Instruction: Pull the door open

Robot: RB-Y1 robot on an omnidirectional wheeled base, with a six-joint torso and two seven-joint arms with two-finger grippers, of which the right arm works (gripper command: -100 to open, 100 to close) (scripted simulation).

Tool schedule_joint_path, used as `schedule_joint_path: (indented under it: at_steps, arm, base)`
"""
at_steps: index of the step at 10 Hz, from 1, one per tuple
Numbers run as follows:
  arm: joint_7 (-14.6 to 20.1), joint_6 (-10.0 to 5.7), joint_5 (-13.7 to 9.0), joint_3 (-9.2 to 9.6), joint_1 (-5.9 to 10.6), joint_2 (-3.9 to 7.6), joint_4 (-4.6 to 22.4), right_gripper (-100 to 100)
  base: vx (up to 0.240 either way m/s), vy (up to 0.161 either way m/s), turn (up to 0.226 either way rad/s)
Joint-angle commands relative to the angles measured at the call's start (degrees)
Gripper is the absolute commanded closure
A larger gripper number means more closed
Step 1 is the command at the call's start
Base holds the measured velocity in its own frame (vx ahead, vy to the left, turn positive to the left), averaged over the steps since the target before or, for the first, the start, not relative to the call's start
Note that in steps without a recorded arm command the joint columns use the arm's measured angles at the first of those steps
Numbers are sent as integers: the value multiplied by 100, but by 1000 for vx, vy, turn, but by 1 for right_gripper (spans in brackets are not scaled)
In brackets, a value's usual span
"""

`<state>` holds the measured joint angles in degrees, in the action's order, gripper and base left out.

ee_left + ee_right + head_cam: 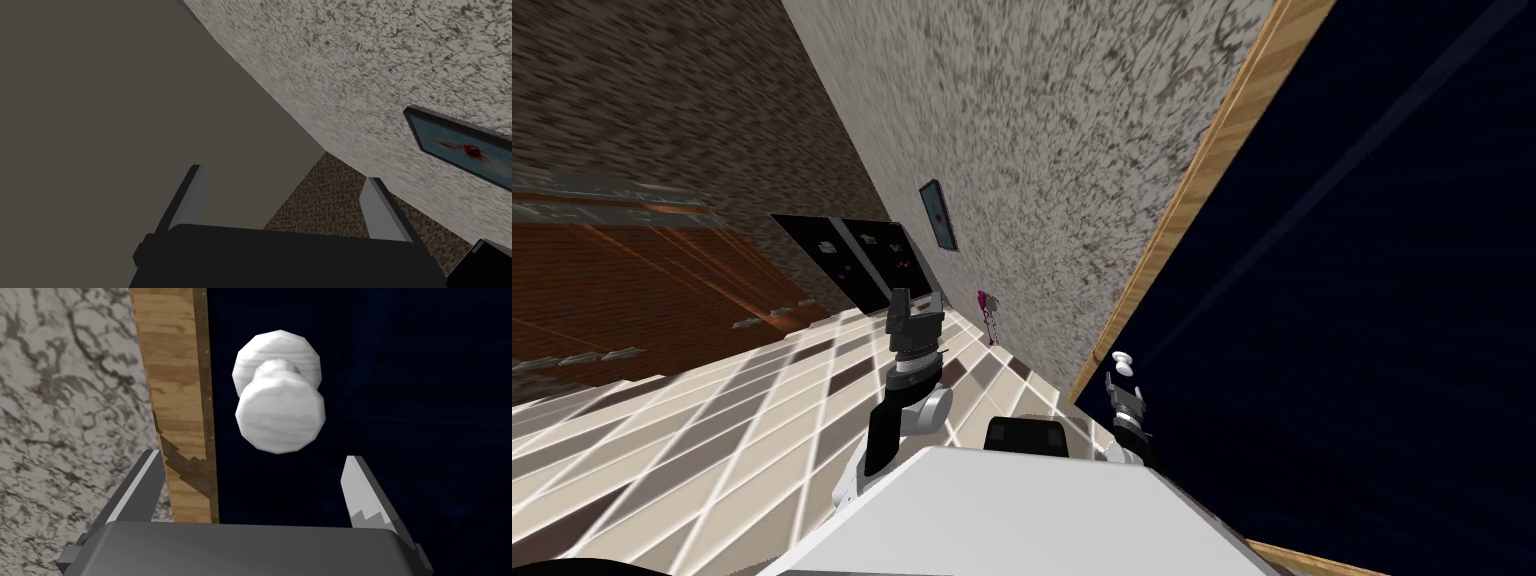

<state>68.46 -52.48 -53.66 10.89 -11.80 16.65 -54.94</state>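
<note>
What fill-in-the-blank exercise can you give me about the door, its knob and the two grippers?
1. The right gripper is ____, with the white knob ahead of its fingers, ungripped.
2. The knob sits on a dark ____ door.
3. Between the door and the speckled wall runs a ____ frame.
4. The left gripper, away from the door, holds ____.

Missing words: open; blue; wooden; nothing.

No text, label, number or sign can be read on any surface.
</note>
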Motion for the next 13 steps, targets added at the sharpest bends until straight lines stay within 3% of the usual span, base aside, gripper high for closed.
schedule_joint_path:
  at_steps: [1, 3, 4, 6, 8, 9, 10, 13]
  arm:
    - [152, -77, 14, 23, 66, 47, 199, -100]
    - [383, -114, -9, 23, 12, 226, 290, -100]
    - [596, -148, -30, 23, -37, 391, 374, -100]
    - [855, -190, -56, 23, -98, 592, 477, -100]
    - [1029, -217, -73, 23, -138, 727, 545, -100]
    - [965, -232, -56, 34, -115, 661, 554, -100]
    - [965, -232, -56, 34, -115, 661, 554, 100]
    - [965, -232, -56, 34, -115, 661, 554, 100]
  base:
    - [64, -3, 9]
    - [60, 4, 29]
    - [119, 6, 53]
    - [162, -14, 37]
    - [142, 6, 29]
    - [61, 6, 3]
    - [-6, -9, -29]
    - [-20, -5, 9]
